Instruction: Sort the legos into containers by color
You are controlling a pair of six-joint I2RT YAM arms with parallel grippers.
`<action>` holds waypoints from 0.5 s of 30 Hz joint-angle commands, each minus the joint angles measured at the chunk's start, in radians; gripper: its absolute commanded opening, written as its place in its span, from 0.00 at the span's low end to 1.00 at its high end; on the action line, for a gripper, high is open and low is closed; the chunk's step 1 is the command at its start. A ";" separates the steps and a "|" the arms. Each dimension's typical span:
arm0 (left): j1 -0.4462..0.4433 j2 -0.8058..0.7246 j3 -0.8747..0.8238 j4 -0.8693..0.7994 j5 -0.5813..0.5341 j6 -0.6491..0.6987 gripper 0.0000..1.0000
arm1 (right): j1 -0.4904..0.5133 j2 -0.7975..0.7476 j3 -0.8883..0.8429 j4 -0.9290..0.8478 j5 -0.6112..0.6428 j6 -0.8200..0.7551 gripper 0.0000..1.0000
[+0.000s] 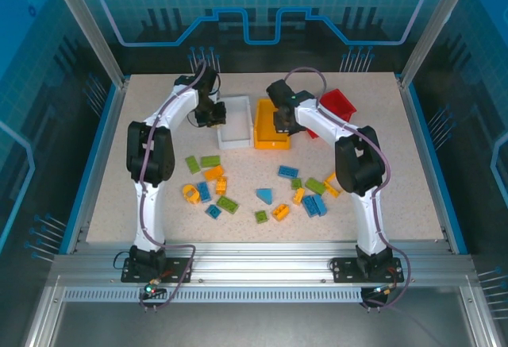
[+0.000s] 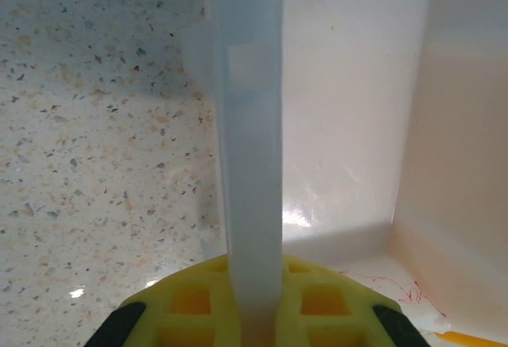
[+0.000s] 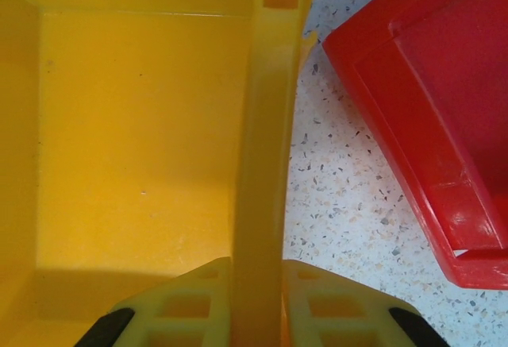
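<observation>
Now L gripper [image 2: 254, 311] clamps white bin [image 2: 341, 125] wall; R gripper [image 3: 258, 303] clamps yellow bin [image 3: 135, 125] wall.

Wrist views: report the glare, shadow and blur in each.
Left wrist: the white bin wall nearest the lens is soft, a glare patch sits on its floor, and a faint shadow falls on the table beside it. Right wrist: the yellow bin wall blurs toward the frame's bottom, shadow darkens its floor's near edge; the red bin is sharp.
</observation>
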 commanded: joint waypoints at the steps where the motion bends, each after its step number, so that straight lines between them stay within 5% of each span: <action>1: -0.001 0.020 0.045 -0.085 -0.070 0.065 0.00 | -0.016 0.030 0.010 0.006 -0.039 -0.028 0.11; 6: -0.001 0.026 0.050 -0.091 -0.094 0.079 0.00 | -0.016 0.052 0.022 -0.005 -0.064 -0.029 0.13; 10: -0.005 0.040 0.052 -0.070 -0.066 0.080 0.00 | -0.016 0.045 0.018 -0.008 -0.073 -0.017 0.27; 15: -0.008 0.033 0.054 -0.071 -0.083 0.083 0.34 | -0.024 -0.050 -0.015 -0.011 -0.049 -0.010 0.50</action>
